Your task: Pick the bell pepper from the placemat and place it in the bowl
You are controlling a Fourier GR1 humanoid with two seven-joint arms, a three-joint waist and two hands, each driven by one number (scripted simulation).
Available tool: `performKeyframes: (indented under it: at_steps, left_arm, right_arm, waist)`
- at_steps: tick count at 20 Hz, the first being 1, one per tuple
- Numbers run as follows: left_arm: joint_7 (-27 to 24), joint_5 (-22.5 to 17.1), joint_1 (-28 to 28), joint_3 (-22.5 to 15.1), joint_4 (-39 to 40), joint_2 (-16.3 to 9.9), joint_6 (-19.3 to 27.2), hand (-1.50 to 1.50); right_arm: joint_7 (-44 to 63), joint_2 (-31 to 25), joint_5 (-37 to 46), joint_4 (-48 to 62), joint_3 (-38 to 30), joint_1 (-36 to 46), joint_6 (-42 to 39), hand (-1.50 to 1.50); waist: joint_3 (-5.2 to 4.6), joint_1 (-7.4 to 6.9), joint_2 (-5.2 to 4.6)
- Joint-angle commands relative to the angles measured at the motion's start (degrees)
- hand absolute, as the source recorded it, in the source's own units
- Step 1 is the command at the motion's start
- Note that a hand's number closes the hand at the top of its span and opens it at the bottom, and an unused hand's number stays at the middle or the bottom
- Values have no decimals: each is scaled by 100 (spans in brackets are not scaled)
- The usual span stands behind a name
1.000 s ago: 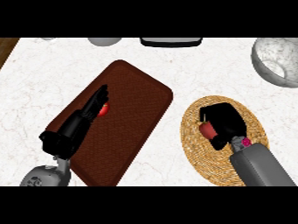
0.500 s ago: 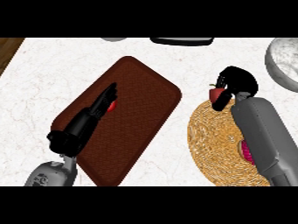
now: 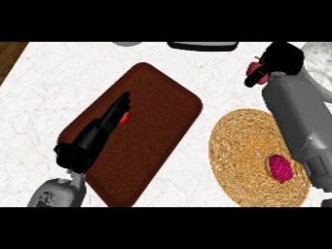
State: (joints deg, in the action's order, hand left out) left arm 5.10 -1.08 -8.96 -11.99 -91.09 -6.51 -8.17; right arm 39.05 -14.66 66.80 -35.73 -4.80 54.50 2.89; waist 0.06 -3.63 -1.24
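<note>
At the far right of the counter, my right hand (image 3: 282, 57) was curled round the bell pepper (image 3: 254, 71), with the fingers hiding most of it. Only a red sliver showed at the hand's left side. That sliver ran lengthwise along the view's vertical, with a small dark stem at its far end pointing away from me. I could not tell the pepper's full long axis under the fingers. The pepper was off the mats, just left of the grey bowl (image 3: 329, 58), not over its rim.

My right forearm crossed the right side of the round woven placemat (image 3: 244, 146). A pinkish-red object (image 3: 280, 168) lay on that mat beside the forearm.

My left hand (image 3: 96, 133) lay with fingers straight over the brown rectangular placemat (image 3: 161, 116). A small red patch (image 3: 126, 117) showed beside the fingers; what it was, I could not tell.

A dark object (image 3: 204, 45) sat at the far edge of the marble counter (image 3: 53, 92).
</note>
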Motion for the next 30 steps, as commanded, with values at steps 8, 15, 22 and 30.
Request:
performKeyframes:
  at_steps: [8, 15, 22, 30]
  left_arm:
    - [-171, 56, 43, 141, 218, 26, 48, 0]
    - [-120, -42, 159, 241, -138, -72, -75, 0]
    - [-57, 21, 123, 60, -36, 43, -142, 0]
    - [51, -35, -147, 256, 15, -63, -207, 0]
  right_arm:
    - [-11, -373, 50, 138, -592, 806, 2317, 150]
    - [-183, -1262, 78, 1470, -943, 1361, 2175, 150]
    - [-355, -1732, 623, 1991, -740, 826, 3350, 150]
    - [-904, -2074, -252, 2804, -1547, 696, 2224, 150]
  waist:
    - [-4, 196, 62]
    - [-4, 95, 30]
    - [4, 44, -13]
    - [21, 35, -48]
